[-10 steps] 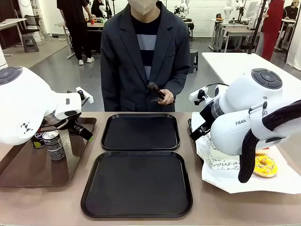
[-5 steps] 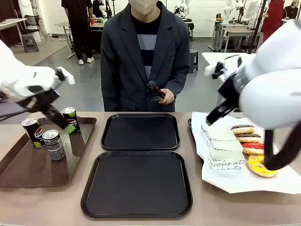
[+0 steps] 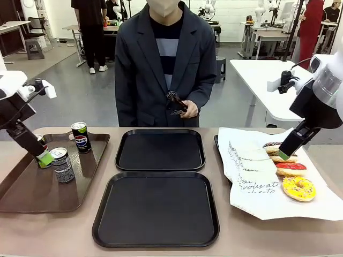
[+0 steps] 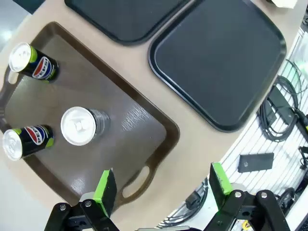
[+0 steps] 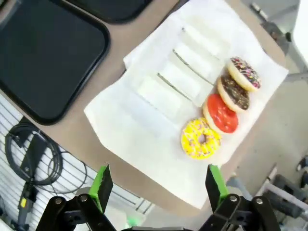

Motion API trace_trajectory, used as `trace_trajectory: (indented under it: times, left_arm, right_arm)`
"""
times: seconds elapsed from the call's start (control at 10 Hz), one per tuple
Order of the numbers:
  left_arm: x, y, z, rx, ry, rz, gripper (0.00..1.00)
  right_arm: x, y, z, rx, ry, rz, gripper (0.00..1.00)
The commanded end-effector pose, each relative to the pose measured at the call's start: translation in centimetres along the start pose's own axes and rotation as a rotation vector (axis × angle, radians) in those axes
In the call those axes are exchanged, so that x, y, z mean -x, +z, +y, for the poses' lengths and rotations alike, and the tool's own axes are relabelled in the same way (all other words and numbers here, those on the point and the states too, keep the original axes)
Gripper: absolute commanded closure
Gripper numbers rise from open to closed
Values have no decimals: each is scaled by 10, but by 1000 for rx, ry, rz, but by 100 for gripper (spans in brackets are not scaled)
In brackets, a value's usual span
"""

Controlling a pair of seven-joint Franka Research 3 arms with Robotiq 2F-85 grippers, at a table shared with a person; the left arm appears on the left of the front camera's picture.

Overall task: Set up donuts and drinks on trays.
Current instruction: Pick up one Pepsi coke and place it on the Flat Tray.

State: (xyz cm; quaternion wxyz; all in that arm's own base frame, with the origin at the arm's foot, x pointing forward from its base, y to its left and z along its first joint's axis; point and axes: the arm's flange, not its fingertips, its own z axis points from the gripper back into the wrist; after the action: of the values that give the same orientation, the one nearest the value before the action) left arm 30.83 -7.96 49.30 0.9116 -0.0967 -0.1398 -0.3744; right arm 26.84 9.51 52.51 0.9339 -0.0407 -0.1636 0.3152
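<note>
Hanging wide open and empty, the left gripper (image 4: 159, 185) is held over three cans (image 4: 77, 126) on the brown tray (image 4: 139, 120), the right gripper (image 5: 156, 185) over four donuts (image 5: 201, 139); black trays (image 3: 155, 209) are set between.

- We are in a robotics lab, in a big open hall.
- A white robot arm (image 3: 324, 93) hangs over the right edge of our table (image 3: 53, 235).
- Behind the person (image 3: 163, 64) at the table's far edge, we see a wide grey floor (image 3: 80, 80) and white work tables (image 3: 262, 72), with another person (image 3: 88, 27) standing farther back.
- Below the near edge, black cables (image 4: 276, 127) lie loose on a slatted metal surface.
</note>
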Motion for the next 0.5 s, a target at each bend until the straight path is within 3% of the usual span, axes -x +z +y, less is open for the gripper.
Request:
trace_trajectory:
  times: [0.0, 0.1, 0.3, 0.4]
  left_arm:
    - [7, 5, -1, 16, 1, 15, 0]
    - [0, 0, 27, 423, 197, -120, 0]
    - [18, 9, 78, 843, 443, -275, 0]
    - [30, 16, 97, 977, 522, -335, 0]
  right_arm:
    - [2, 1, -1, 32, 9, 12, 0]
    - [5, -4, -33, -293, -220, -101, 0]
    - [48, -13, -90, -641, -555, -213, 0]
    - [71, -21, -114, -757, -694, -231, 0]
